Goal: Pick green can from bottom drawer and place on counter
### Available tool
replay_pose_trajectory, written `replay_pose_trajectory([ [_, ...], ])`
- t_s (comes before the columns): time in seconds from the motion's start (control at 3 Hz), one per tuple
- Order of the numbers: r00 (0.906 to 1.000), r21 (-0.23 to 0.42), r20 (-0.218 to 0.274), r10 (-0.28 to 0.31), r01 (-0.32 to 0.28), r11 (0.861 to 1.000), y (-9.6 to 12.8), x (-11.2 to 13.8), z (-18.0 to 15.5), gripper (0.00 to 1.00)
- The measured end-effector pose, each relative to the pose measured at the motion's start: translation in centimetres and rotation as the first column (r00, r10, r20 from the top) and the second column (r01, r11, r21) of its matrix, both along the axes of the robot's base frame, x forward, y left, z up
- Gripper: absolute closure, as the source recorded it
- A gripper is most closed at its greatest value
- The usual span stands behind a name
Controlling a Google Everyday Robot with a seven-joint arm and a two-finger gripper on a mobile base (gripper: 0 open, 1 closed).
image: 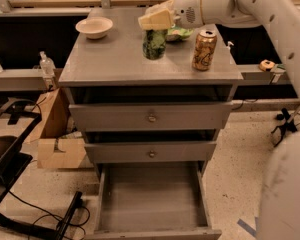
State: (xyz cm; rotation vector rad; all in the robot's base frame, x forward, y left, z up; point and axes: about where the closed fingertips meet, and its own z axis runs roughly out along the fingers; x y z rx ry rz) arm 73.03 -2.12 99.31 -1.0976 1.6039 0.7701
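The green can is upright at the middle back of the counter, at or just above its surface. My gripper comes in from the upper right and is shut on the can's top, hiding the rim. The bottom drawer is pulled out, and its flat floor is bare.
A taller gold can stands on the counter to the right of the green can. A green snack bag lies behind them, and a white bowl sits at the back left. Two upper drawers are partly open. A cardboard box and cables lie on the floor at left.
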Motion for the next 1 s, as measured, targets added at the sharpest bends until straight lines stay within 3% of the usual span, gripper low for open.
replay_pose_trajectory([
  [0.33, 0.9949, 0.009, -0.090, 0.046, -0.046, 0.999, 5.7, 5.3, -2.4, 1.00],
  [0.67, 0.9925, 0.001, -0.111, 0.052, -0.052, 0.999, 8.9, 7.3, -2.1, 1.00],
  [1.0, 0.9966, -0.049, -0.082, 0.009, -0.013, 0.999, 12.6, 9.1, -1.2, 1.00],
])
